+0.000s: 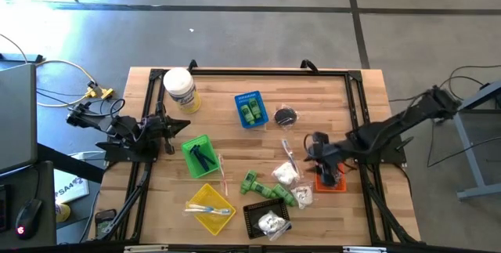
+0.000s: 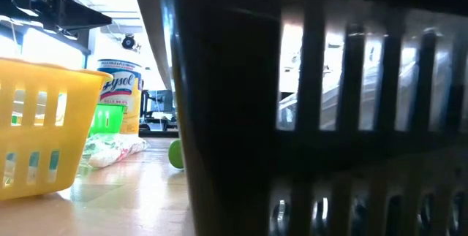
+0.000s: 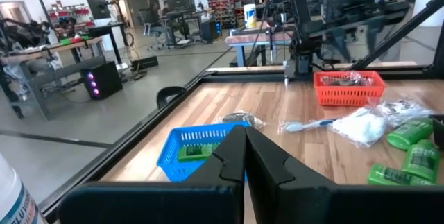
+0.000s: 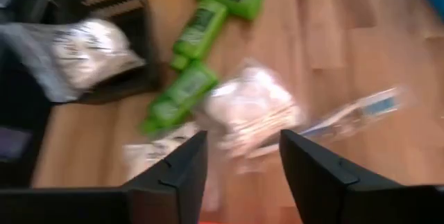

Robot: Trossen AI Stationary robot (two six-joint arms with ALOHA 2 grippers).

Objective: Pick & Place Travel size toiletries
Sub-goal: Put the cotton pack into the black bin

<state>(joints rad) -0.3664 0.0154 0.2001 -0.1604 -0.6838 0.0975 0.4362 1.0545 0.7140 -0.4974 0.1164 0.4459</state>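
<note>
Starting at the table's near edge, a black basket (image 1: 266, 220) holds a white packet (image 1: 272, 222), and just beside it a yellow basket (image 1: 210, 207) holds thin pale sticks (image 1: 210, 209). A little farther in, three green bottles (image 1: 270, 190) lie loose on the wood, with a second white packet (image 1: 285, 175) and a wrapped toothbrush (image 1: 290, 157) close by. The right gripper (image 1: 329, 176) hangs over the orange basket (image 1: 330, 181) at the right of that cluster; its wrist view shows the two dark fingers (image 4: 182, 172) standing apart with nothing between them, the loose bottles and packets lying on the table beyond. Toward the left, a green basket (image 1: 199, 156) holds a small black piece (image 1: 203, 157). The left gripper (image 1: 178, 125) rests at the table's left edge near that basket, its jaws pressed together and empty. Farther back sit a blue basket (image 1: 250, 110) with two more green bottles (image 1: 250, 112) inside, a round black piece (image 1: 285, 116) beside it, and the big white jar (image 1: 180, 90) at the far left corner.
</note>
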